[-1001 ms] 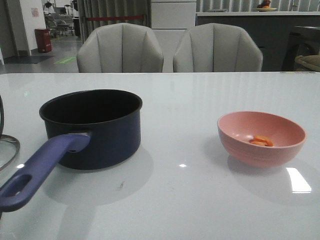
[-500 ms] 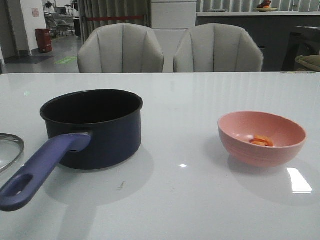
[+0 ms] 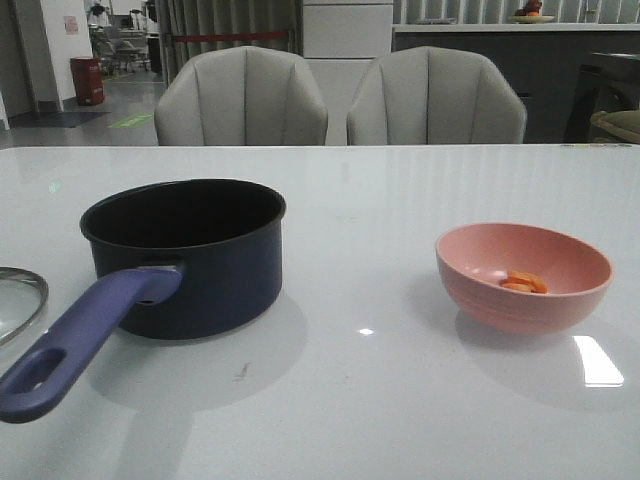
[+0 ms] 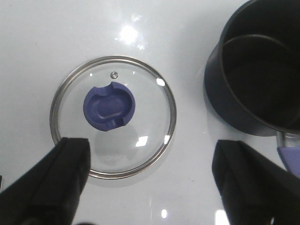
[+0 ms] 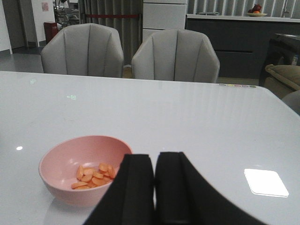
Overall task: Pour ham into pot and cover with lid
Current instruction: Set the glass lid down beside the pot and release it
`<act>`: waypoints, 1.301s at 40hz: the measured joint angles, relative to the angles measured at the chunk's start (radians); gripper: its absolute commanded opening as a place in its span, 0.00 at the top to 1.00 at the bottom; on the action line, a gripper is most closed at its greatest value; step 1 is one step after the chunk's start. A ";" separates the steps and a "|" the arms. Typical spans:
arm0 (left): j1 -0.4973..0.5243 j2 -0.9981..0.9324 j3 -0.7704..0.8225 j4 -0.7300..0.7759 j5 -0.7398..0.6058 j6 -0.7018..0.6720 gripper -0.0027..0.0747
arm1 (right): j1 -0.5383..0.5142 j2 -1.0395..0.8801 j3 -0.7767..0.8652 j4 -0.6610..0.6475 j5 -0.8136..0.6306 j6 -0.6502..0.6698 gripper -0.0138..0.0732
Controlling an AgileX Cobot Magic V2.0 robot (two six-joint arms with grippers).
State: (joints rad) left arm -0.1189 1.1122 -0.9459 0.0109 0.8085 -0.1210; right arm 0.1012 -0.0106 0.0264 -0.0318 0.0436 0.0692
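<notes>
Since a second ago, the dark object at the front view's left edge is gone and the lid (image 3: 18, 300) shows slightly more of its rim there; pot and bowl are unmoved.

Pot (image 3: 190, 255): upright on the white tabletop (image 3: 380, 400), left of centre, black interior showing no contents. Its purple-blue handle (image 3: 85, 335) runs toward the camera and to the left, hole at the near end.

Lid: lies flat on the tabletop just beside the pot on its left, apart from it. In the left wrist view the glass disc (image 4: 113, 116) is seen from above, blue knob up, metal rim complete, pale lettering near the rim too faint to read.

Left hand (image 4: 152, 180): fingers spread wide, holding nothing, positioned above the lid and the pot's edge. Height above the lid cannot be judged.

Pink bowl (image 3: 523, 275): upright on the right side of the tabletop, well apart from the pot. Ham (image 5: 93, 176): thin orange slices lying in the bottom of the bowl.

Right hand (image 5: 153, 187): fingers pressed together, nothing between them, positioned near the bowl, no contact visible.

Two grey chairs (image 3: 340, 95) stand beyond the far edge of the tabletop.
</notes>
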 measured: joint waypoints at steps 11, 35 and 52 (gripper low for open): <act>-0.053 -0.517 0.274 -0.002 -0.166 0.000 0.25 | 0.008 0.000 0.000 0.000 0.000 0.000 0.63; -0.087 -1.117 0.579 0.021 -0.220 0.001 0.27 | 0.008 0.000 0.000 0.000 0.000 0.000 0.63; -0.087 -1.117 0.579 0.024 -0.221 0.001 0.78 | 0.008 0.000 0.000 0.000 0.000 0.000 0.63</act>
State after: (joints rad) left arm -0.2063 -0.0051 -0.3669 0.0354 0.5877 -0.1200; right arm 0.1094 -0.0106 0.0264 -0.0318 0.0436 0.0692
